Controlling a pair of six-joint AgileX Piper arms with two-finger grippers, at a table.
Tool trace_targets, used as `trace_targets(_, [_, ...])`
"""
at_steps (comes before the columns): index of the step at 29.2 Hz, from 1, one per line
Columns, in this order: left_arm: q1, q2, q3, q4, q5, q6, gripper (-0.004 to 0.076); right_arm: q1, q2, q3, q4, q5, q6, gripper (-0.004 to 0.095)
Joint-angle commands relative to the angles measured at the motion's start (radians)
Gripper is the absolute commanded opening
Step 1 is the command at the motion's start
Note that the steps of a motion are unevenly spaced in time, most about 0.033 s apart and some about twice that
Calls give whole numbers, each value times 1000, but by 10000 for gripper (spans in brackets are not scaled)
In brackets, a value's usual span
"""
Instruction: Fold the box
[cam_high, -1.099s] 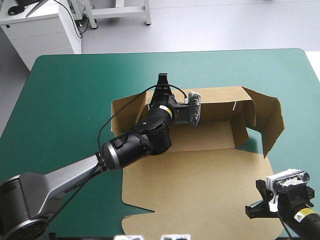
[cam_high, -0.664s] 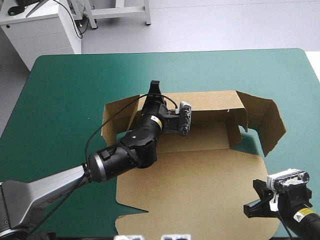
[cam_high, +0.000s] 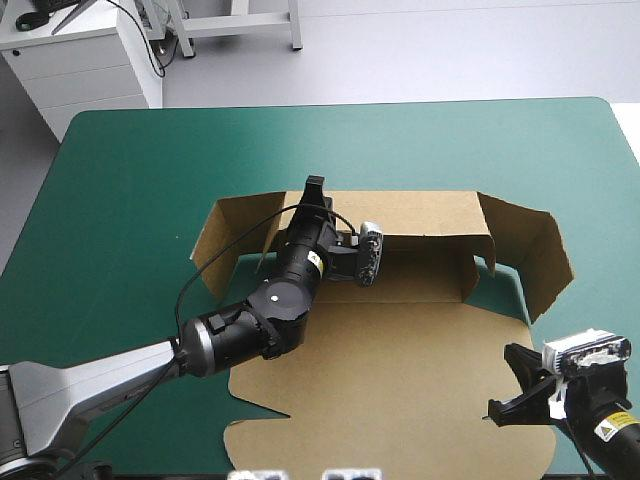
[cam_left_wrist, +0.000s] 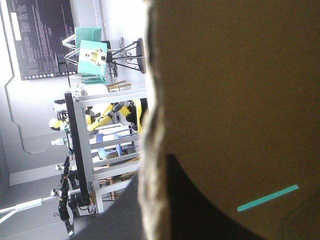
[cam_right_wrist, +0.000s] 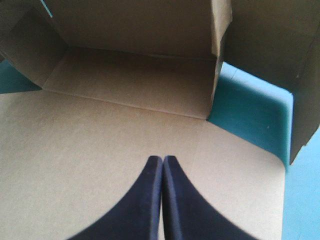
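The brown box (cam_high: 400, 370) lies mid-table with its lid panel flat toward the near edge. Its back wall (cam_high: 420, 212) stands raised, and side flaps angle up at the left (cam_high: 225, 240) and right (cam_high: 535, 250). My left gripper (cam_high: 316, 190) sits on the top edge of the back wall near its left end, shut on the board. In the left wrist view the board (cam_left_wrist: 235, 100) runs edge-on between the black fingers (cam_left_wrist: 200, 210). My right gripper (cam_high: 512, 398) hovers at the lid's near right corner. Its fingertips (cam_right_wrist: 162, 160) are shut, with nothing between them, over the flat panel (cam_right_wrist: 100, 145).
The teal-green cover (cam_high: 130, 200) shows to the left of and beyond the box, and in a gap (cam_right_wrist: 245, 120) between the tray and the right flap. The table's near edge lies close behind the right gripper.
The left gripper has pulled the back wall leftward and nearer, and the whole box slid with it. The back wall now stands straighter. The right gripper has stayed almost where it was.
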Motion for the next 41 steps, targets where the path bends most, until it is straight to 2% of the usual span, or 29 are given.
trace_targets(1, [13,-47,-15,75,34,-66,-8,4,48,-89,-6,-69,5,-17])
trace_targets(5, [21,-47,11,82,53,-79,-8,4,129,-183,-38,-69,41,-18])
trace_targets(10, [19,-47,18,71,93,-96,-8,4,314,-331,-36,-67,41,-18])
trace_targets(17, [19,-47,18,73,95,-131,-8,4,578,-539,-63,-58,41,-18])
trace_targets(23, [19,-47,18,73,95,-145,-8,4,816,-773,-70,-2,50,-18])
trace_targets(30, [19,-47,18,71,107,-164,-8,4,1086,-1017,-108,49,139,-18])
trace_targets(35, [19,-47,18,71,117,-167,-8,4,1234,-1126,-110,125,179,-18])
trace_targets(41, [19,-47,18,68,130,-167,-8,4,1321,-1141,-112,223,194,-17])
